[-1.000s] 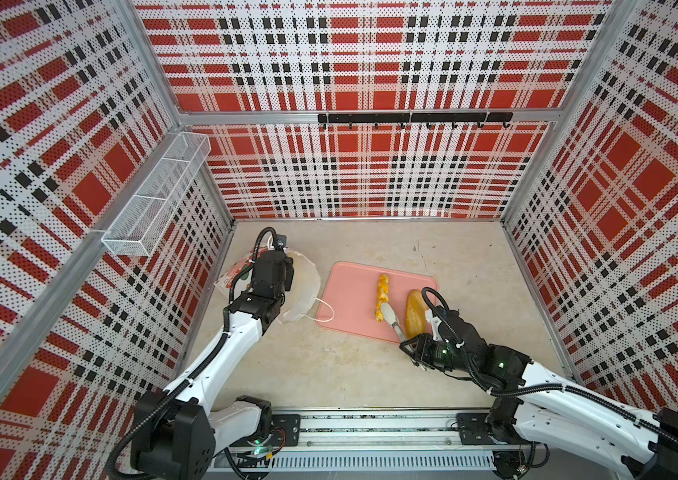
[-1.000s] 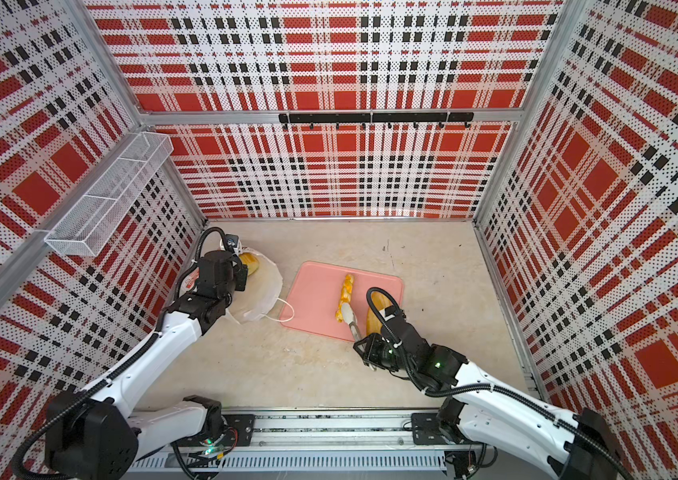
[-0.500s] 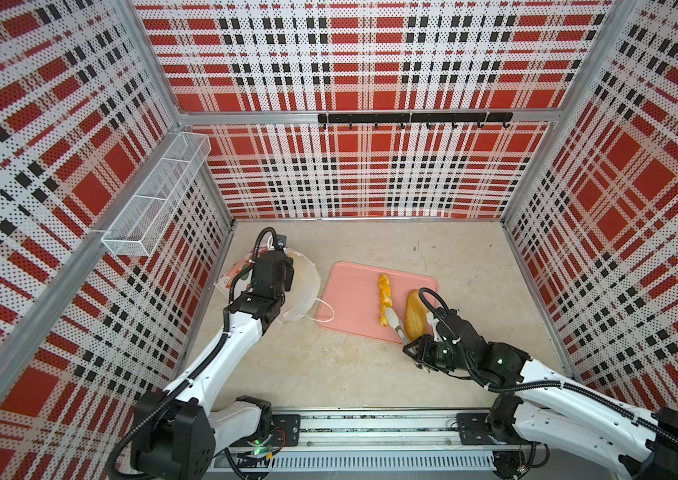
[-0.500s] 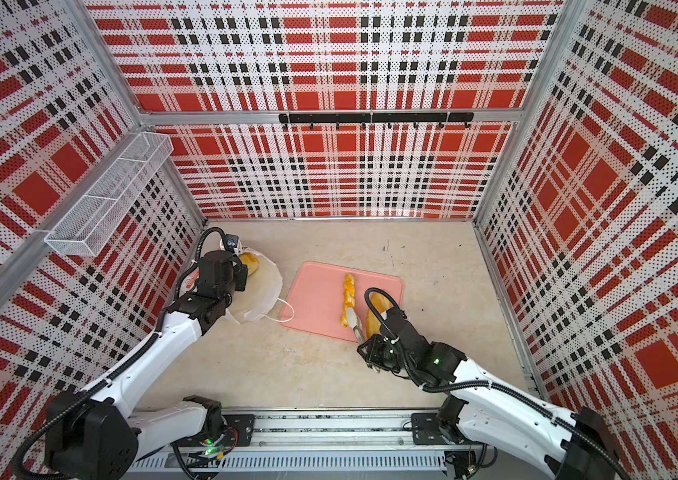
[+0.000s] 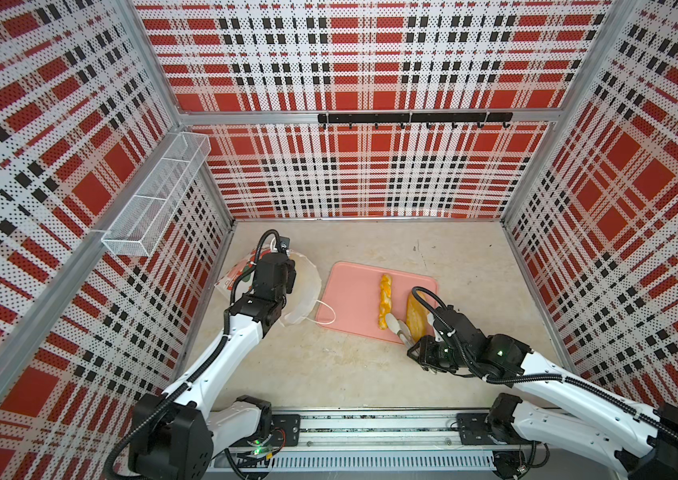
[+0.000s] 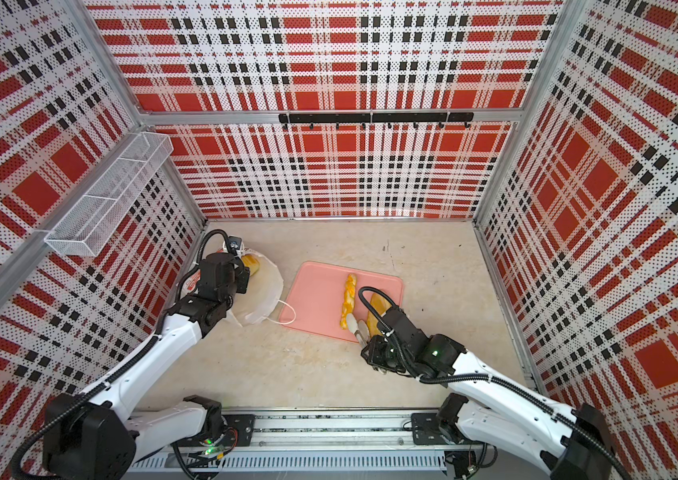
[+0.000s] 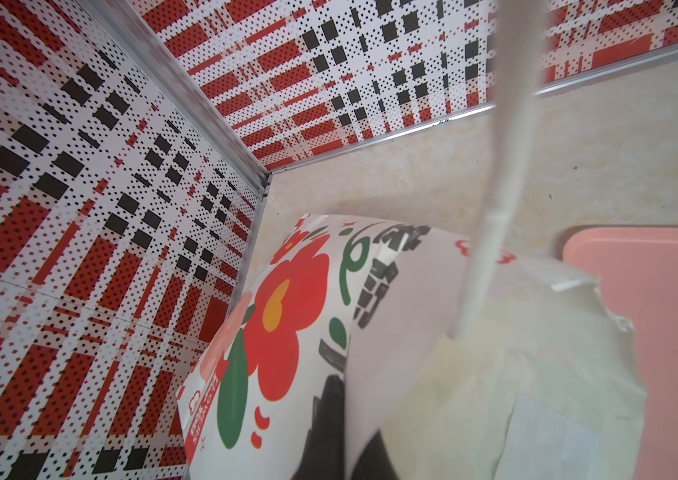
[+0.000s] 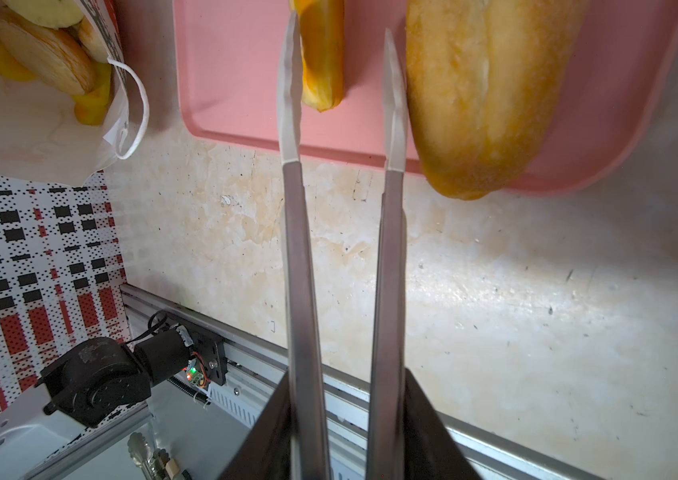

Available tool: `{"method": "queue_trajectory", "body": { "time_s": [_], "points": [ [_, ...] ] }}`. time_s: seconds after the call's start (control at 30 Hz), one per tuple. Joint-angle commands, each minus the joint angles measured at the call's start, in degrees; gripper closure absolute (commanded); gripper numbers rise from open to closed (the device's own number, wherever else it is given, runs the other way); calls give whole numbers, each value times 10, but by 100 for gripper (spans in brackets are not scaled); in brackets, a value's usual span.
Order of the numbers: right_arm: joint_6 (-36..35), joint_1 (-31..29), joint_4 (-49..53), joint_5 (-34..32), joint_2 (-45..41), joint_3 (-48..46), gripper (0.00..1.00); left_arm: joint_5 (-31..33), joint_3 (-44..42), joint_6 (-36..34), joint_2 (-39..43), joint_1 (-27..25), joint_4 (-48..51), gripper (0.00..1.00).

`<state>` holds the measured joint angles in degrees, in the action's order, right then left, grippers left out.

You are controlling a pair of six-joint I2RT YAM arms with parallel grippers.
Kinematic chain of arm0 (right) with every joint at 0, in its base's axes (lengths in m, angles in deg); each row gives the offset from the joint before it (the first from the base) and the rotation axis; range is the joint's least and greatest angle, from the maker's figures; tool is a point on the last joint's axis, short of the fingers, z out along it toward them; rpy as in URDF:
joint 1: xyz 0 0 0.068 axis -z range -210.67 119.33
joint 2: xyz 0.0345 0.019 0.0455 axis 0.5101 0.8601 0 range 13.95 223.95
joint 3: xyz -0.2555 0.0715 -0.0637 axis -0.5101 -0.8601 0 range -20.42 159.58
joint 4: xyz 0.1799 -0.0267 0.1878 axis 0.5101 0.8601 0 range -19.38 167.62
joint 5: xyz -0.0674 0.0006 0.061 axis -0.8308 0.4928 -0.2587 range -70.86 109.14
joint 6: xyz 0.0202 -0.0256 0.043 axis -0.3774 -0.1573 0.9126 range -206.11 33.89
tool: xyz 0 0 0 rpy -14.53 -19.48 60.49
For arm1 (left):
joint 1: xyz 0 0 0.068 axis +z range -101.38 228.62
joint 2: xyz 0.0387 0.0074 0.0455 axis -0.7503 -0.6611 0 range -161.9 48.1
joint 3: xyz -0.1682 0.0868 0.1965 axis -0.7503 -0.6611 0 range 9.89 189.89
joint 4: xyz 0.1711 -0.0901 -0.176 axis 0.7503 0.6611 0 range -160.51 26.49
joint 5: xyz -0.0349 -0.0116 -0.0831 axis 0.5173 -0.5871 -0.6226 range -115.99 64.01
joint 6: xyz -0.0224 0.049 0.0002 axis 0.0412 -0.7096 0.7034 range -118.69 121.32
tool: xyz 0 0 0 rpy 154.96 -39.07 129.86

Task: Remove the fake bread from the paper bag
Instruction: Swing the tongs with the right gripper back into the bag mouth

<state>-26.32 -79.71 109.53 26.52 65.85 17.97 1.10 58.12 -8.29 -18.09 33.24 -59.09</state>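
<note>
The paper bag (image 5: 308, 286) (image 6: 264, 293) lies tipped at the left wall, its flower print (image 7: 287, 316) facing the left wrist camera. My left gripper (image 6: 243, 274) (image 7: 341, 415) is shut on the bag's rim. Fake bread (image 6: 250, 262) (image 8: 42, 54) shows inside the mouth. A yellow twist (image 5: 385, 300) (image 8: 322, 62) and a long loaf (image 5: 415, 316) (image 8: 482, 95) lie on the pink tray (image 5: 349, 299) (image 8: 229, 70). My right gripper (image 5: 414, 345) (image 8: 345, 415) holds metal tongs (image 5: 397, 326) (image 8: 299, 249). The tongs' tips stand apart between the two loaves with nothing in them.
A white cord handle (image 5: 326, 316) trails from the bag onto the tray's near corner. A wire basket (image 5: 154, 199) hangs on the left wall and a black hook rail (image 5: 412, 118) on the back wall. The arms' base rail (image 5: 370, 432) runs along the front.
The tongs' tips have spread apart and drawn back a little from the twist, which stays on the tray. The left arm and the bag have not moved.
</note>
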Motion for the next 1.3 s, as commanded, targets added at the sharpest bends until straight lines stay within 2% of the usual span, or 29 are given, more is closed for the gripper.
{"method": "queue_trajectory", "body": {
  "time_s": [0.0,0.23,0.37,0.43,0.57,0.7,0.93,1.07,1.17,1.27],
  "points": [
    [-18,3,28,-10,-21,42,61,9,-1,0,16,-5,-11,100],
    [-55,3,123,-52,-25,138,63,8,-2,0,19,-4,-12,100],
    [-89,3,126,-62,-1,198,67,3,-4,-1,19,-8,-12,100],
    [-110,3,88,-46,16,216,70,2,-6,-5,18,-15,-14,100],
    [-128,3,-19,43,83,238,71,-7,-14,-28,14,-54,-18,100],
    [-71,-7,-157,116,144,230,71,-32,-20,-38,18,-80,-10,100],
    [-30,-55,-258,104,241,245,69,-84,-22,-8,36,-82,32,100],
    [32,-63,-362,103,298,219,64,-87,-28,1,50,-82,37,100],
    [87,-65,-450,91,334,190,64,-84,-34,4,55,-83,36,100],
    [108,-66,-500,84,376,196,64,-85,-36,5,54,-83,30,100]
  ]
}}
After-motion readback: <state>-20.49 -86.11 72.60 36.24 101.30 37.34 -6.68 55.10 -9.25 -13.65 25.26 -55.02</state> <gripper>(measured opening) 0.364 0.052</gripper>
